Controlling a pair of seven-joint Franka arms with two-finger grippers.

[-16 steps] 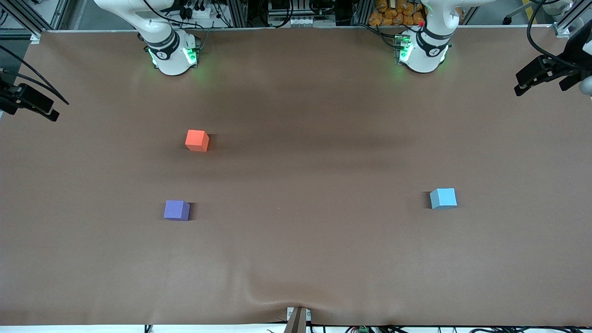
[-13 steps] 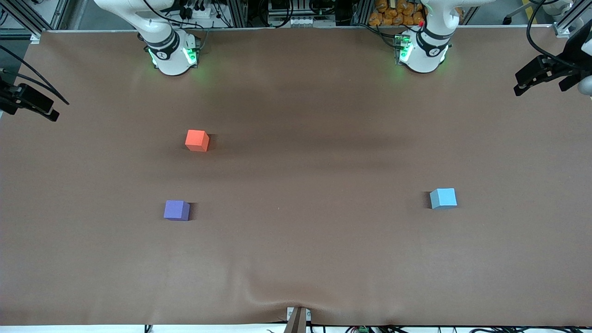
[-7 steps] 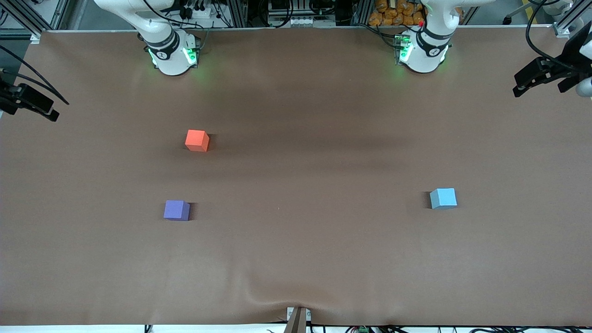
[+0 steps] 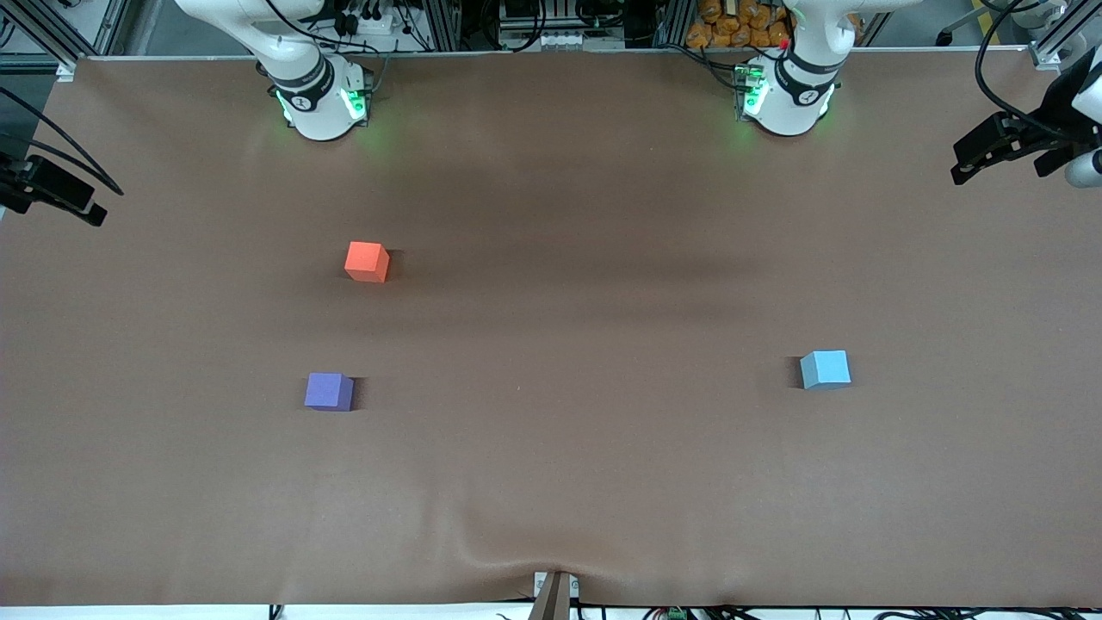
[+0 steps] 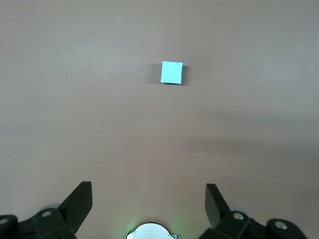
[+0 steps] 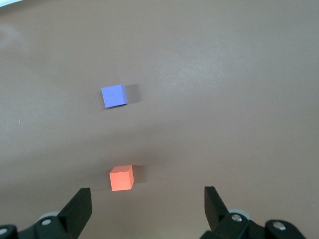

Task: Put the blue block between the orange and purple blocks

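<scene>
**Three cubes apart on the brown table, both grippers raised and empty**

We found the blue block [image 4: 826,369] resting flat on the table [image 4: 568,482] toward the left arm's end, well apart from the other two cubes. Taking the table's middle as the dial's centre in the front view, it sat at about three o'clock. The orange block [image 4: 367,261] lay toward the right arm's end at about ten o'clock, and the purple block [image 4: 329,391] at about eight o'clock, nearer the front camera than the orange one. The gap between those two stood bare.

We saw the left gripper [image 5: 148,203] up in the air over the table's edge at the left arm's end, its fingers [image 5: 79,199] spread wide and pinching nothing; the blue block showed at twelve o'clock in its wrist view. The right gripper [image 6: 147,204] hung over the edge at the right arm's end, likewise spread and empty.
</scene>
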